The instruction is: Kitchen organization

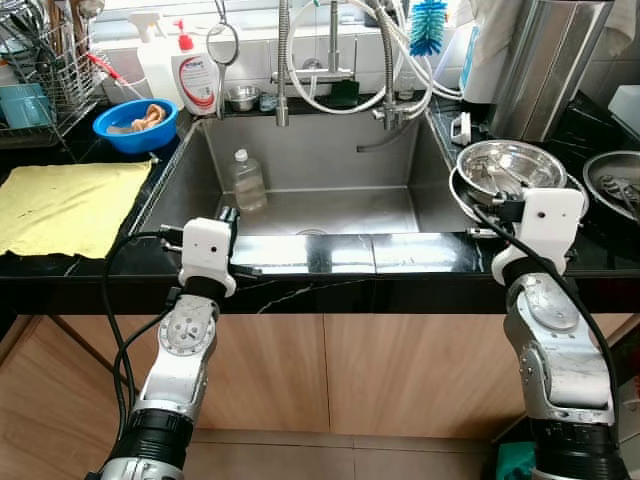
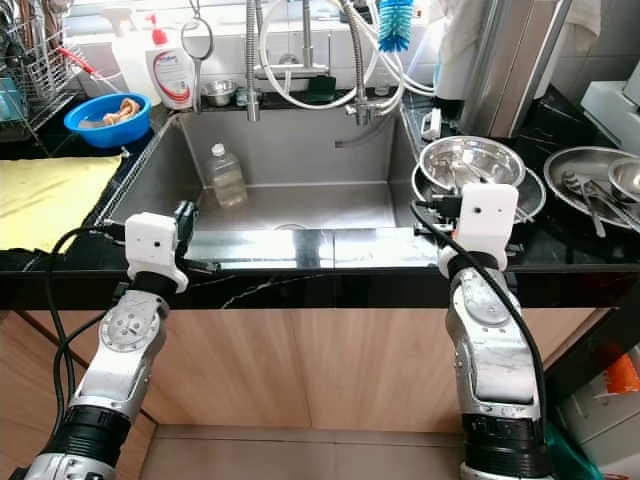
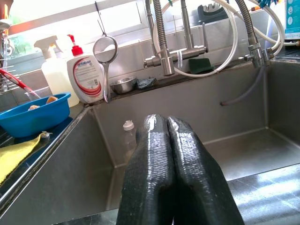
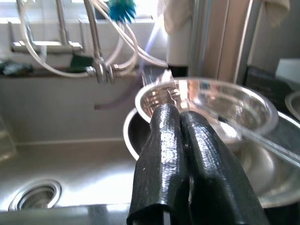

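A clear plastic bottle (image 1: 247,180) stands upright in the steel sink (image 1: 330,160), near its left wall. My left gripper (image 3: 161,119) hovers over the sink's front left corner, short of the bottle, shut with nothing between its fingers. Stacked steel bowls (image 1: 510,165) sit on the black counter right of the sink. My right gripper (image 4: 180,110) is shut and holds nothing, its tips close to the near rim of the bowls (image 4: 206,101).
A yellow cloth (image 1: 70,205) lies on the left counter, with a blue bowl (image 1: 135,122) and a dish rack (image 1: 40,70) behind it. Soap bottles (image 1: 196,75), taps and hoses (image 1: 335,75) line the sink's back. A steel plate with utensils (image 1: 615,180) sits far right.
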You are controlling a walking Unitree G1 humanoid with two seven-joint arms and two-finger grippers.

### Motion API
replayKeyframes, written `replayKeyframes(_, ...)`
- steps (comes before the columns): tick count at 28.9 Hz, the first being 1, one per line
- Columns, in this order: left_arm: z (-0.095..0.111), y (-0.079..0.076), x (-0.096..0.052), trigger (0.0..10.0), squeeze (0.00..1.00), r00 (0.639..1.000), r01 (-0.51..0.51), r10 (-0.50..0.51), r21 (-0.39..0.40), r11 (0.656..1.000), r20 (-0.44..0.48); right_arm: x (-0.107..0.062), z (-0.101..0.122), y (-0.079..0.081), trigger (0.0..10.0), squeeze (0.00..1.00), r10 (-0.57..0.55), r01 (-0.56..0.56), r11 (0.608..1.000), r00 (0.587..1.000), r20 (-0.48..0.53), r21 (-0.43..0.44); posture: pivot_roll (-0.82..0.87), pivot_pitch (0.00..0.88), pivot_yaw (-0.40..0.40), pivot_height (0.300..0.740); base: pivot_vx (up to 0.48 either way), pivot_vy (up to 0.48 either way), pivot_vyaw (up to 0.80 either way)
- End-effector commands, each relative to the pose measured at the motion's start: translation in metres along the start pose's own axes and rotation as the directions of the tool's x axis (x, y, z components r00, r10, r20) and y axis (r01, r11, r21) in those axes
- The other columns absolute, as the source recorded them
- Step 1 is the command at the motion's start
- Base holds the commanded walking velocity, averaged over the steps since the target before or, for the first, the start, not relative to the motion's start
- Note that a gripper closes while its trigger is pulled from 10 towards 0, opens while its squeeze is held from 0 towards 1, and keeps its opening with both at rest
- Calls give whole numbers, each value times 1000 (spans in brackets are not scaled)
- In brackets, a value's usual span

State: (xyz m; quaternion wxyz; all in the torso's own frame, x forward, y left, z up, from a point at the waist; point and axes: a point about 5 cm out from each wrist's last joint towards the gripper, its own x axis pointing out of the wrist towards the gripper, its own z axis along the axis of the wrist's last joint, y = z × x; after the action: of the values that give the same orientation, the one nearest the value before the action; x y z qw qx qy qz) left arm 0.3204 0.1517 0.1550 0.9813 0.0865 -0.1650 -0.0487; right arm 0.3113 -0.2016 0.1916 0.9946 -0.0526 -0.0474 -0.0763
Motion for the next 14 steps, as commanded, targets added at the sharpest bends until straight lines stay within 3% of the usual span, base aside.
replayKeyframes(1,0,6,0,10000,0,1000,-22,22,10,1000,0,2,12,6,10000,0,20,-21,1000,998,60,17,-239,0,45,731,0,0,0)
replayKeyframes(11,0,6,0,10000,0,1000,-23,23,10,1000,-1,2,22,12,10000,0,35,-41,998,992,123,46,-238,0,45,731,0,0,0)
replayKeyframes(14,0,6,1,10000,0,1000,-25,25,12,1000,-1,3,22,21,10000,0,95,-100,994,987,126,33,-239,0,45,731,0,0,0)
